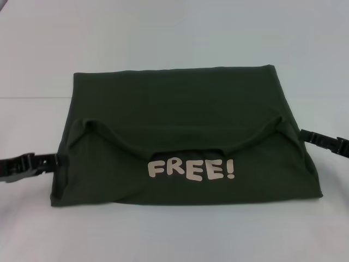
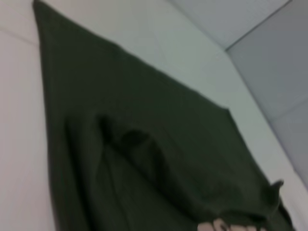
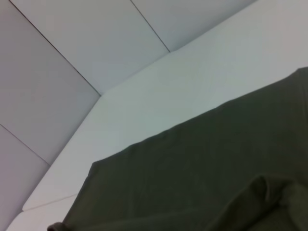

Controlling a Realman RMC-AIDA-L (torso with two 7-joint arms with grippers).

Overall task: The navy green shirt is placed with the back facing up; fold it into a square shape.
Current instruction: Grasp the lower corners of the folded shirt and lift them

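The navy green shirt (image 1: 180, 120) lies in the middle of the white table (image 1: 174, 234), folded into a broad rectangle. Its sides are tucked inward, and a pale "FREE!" print (image 1: 191, 170) shows on the near part. My left gripper (image 1: 53, 162) is low over the table at the shirt's left edge. At the right edge, beside the folded-in corner, sits my right gripper (image 1: 303, 134). The left wrist view shows the shirt (image 2: 144, 144) with its creased fold. The right wrist view shows the shirt (image 3: 202, 163) and its far edge.
White tabletop (image 1: 163, 38) surrounds the shirt on every side. A faint seam (image 1: 32, 98) runs across the table behind the left arm. Grey panels (image 3: 57, 57) stand beyond the table's far edge in the wrist views.
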